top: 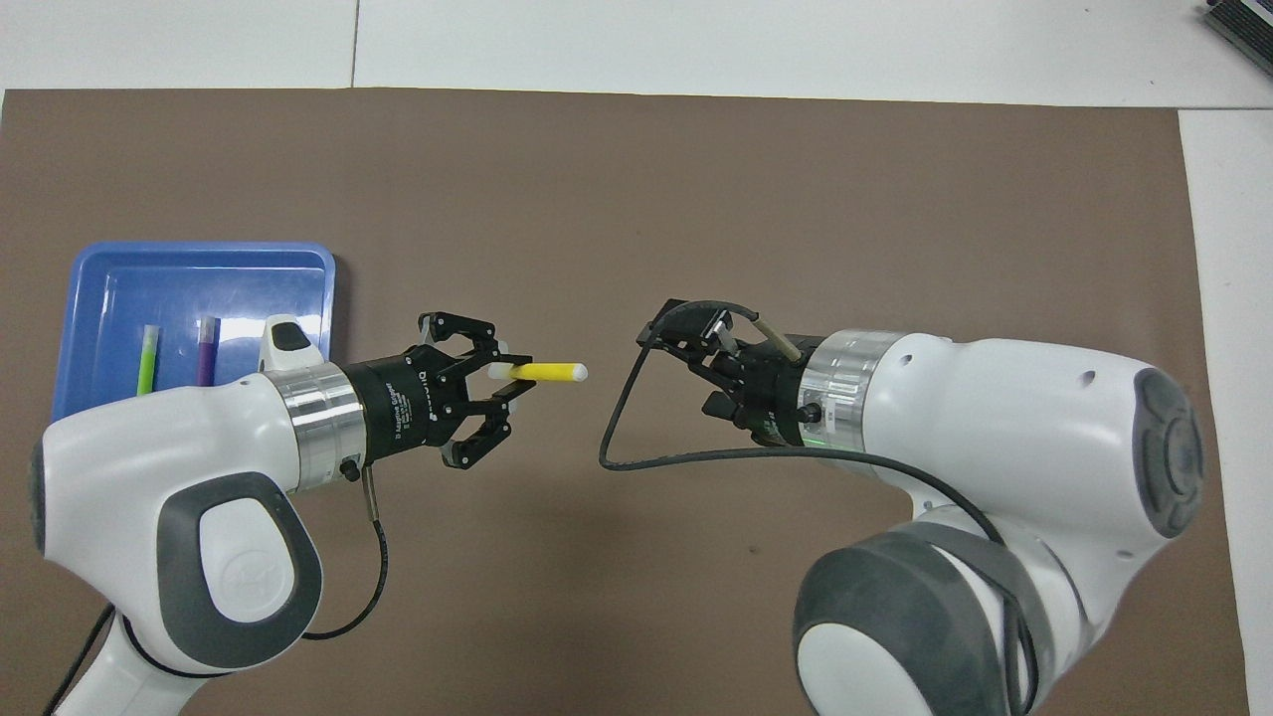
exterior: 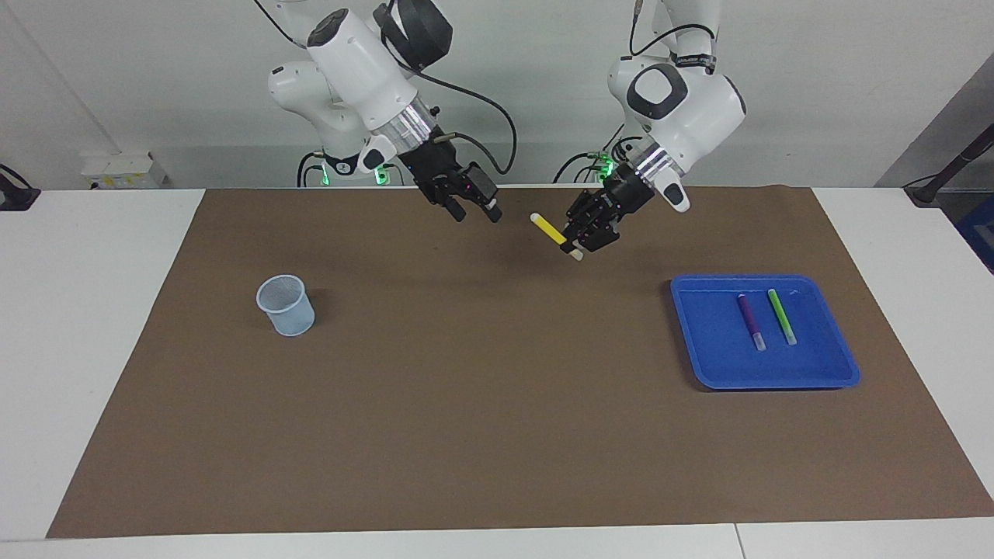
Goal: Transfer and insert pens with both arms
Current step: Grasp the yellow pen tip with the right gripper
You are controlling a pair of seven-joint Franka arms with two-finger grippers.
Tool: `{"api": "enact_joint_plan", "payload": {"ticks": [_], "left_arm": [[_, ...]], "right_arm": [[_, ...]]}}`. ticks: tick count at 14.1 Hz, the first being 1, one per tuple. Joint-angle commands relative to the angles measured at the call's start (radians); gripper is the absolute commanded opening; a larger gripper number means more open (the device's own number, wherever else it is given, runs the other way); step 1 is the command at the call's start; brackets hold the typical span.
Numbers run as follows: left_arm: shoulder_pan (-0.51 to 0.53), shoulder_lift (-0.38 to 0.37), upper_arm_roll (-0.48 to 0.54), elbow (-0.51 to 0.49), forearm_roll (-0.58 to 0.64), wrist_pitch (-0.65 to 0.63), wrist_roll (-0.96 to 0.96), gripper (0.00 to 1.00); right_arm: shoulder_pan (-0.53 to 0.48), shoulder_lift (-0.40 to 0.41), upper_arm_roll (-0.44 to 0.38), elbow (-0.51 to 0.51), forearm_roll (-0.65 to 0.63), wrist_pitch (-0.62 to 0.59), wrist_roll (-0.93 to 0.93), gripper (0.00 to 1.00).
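Note:
My left gripper (exterior: pixel 578 237) is shut on the yellow pen (exterior: pixel 548 227) and holds it slanted in the air over the mat's middle, near the robots' edge. The pen's free end points at my right gripper (exterior: pixel 476 215), which is open and empty, a short gap away at about the same height. In the overhead view the left gripper (top: pixel 509 376), the yellow pen (top: pixel 549 372) and the right gripper (top: pixel 696 373) stand in one line. The purple pen (exterior: pixel 750 320) and the green pen (exterior: pixel 781 315) lie side by side in the blue tray (exterior: pixel 703 361).
A pale blue mesh cup (exterior: pixel 286 305) stands upright on the brown mat (exterior: pixel 481 404) toward the right arm's end; the right arm hides it in the overhead view. The blue tray (top: pixel 109 288) lies toward the left arm's end.

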Motion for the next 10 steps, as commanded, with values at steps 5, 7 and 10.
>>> {"api": "enact_joint_plan", "payload": {"ticks": [5, 7, 10], "left_arm": [[-0.038, -0.03, 0.015, -0.035, -0.043, 0.045, -0.036, 0.0], [-0.041, -0.03, 0.015, -0.034, -0.042, 0.045, -0.048, 0.0], [-0.044, -0.032, 0.015, -0.034, -0.042, 0.047, -0.05, 0.0]], "right_arm": [[0.148, 0.141, 0.003, 0.05, 0.027, 0.279, 0.145, 0.99], [0.16, 0.166, 0.003, 0.056, 0.027, 0.313, 0.144, 0.97], [0.162, 0.165, 0.003, 0.056, 0.027, 0.298, 0.151, 0.95]]}}
